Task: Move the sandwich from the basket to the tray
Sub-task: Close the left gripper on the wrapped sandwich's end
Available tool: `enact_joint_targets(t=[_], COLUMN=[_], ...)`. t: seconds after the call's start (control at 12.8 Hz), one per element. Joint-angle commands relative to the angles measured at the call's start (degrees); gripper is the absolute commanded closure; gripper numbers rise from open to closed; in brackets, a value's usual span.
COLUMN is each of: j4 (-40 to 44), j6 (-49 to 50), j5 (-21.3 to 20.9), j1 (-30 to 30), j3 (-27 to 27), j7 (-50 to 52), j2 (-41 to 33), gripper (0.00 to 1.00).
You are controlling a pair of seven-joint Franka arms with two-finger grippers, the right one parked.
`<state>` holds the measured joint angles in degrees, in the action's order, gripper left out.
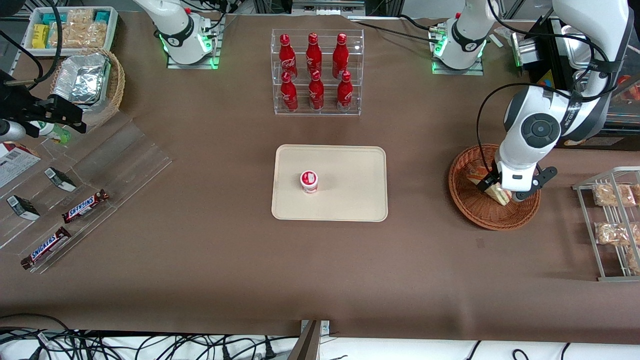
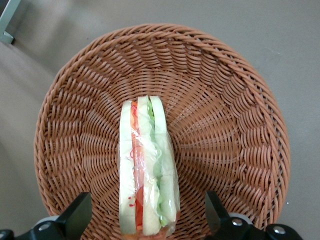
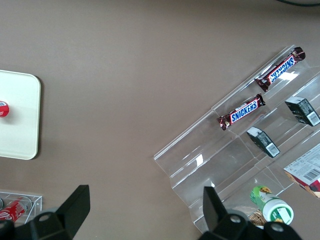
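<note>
Wicker basket (image 2: 220, 125) is holding the sandwich (image 2: 147, 170), which is standing on edge with its filling layers facing up, so both bread faces are presenting flat sides for a pinch. Gripper (image 1: 505, 192) is hovering low over the basket, fingers (image 2: 75, 215) spread wide, straddling the sandwich, touching nothing. Looks like pre-grasp. Seen from the front, the basket is sitting at 3 o'clock from the tray (image 1: 350, 205), well apart. Tray is already carrying a small red-lidded cup (image 1: 309, 181), off-centre, leaving bare space. Bottle rack (image 1: 317, 72) is sitting at 12 o'clock from the tray, six red bottles in it.
</note>
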<state>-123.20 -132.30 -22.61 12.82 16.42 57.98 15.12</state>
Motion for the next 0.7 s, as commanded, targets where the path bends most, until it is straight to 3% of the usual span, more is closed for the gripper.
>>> enact_joint_targets(t=[0.0, 0.16, 0.39, 0.63], j4=[-2.83, -3.54, -3.54, -3.63], j6=[-3.22, -4.02, -4.02, -3.85], j5=[-1.73, -1.82, -8.05, -8.32], j1=[0.45, 0.45, 0.45, 0.54], j3=[0.11, 0.11, 0.11, 0.11], j7=[3.62, 5.90, 12.66, 12.94], j2=[-1.41, -0.80, 0.52, 0.53], gripper=[0.00, 0.00, 0.00, 0.01])
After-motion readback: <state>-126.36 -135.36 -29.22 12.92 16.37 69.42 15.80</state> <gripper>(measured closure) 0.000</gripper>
